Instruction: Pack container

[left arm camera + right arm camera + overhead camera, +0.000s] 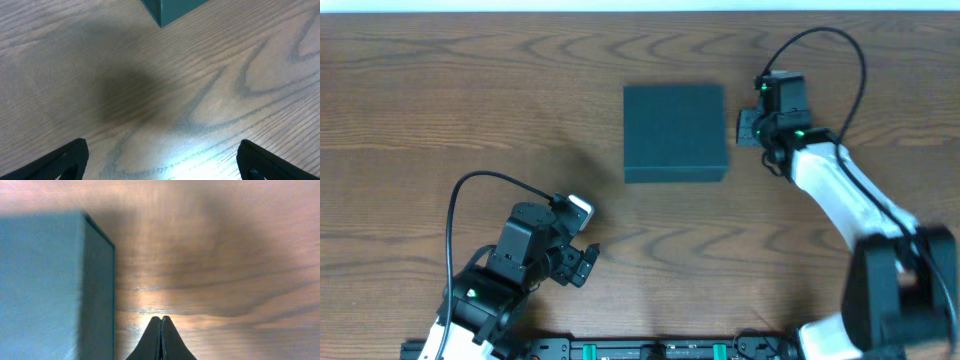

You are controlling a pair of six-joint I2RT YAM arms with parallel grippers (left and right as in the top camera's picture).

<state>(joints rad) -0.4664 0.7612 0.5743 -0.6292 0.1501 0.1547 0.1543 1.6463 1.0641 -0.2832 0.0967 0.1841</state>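
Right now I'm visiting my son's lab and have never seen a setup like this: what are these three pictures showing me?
They show two robot arms at a wooden table. The overhead picture comes from a fixed camera above; the other two come from cameras on each arm's wrist, looking past its own fingers. On the table sits one dark teal container, its lid closed. The left gripper, near the front edge, stands wide open over bare wood and holds nothing; its wrist view catches only a corner of the container. The right gripper is shut, fingertips pressed together, just beside the container's right side. It grips nothing; whether it touches the box, I cannot tell. No other items are visible.
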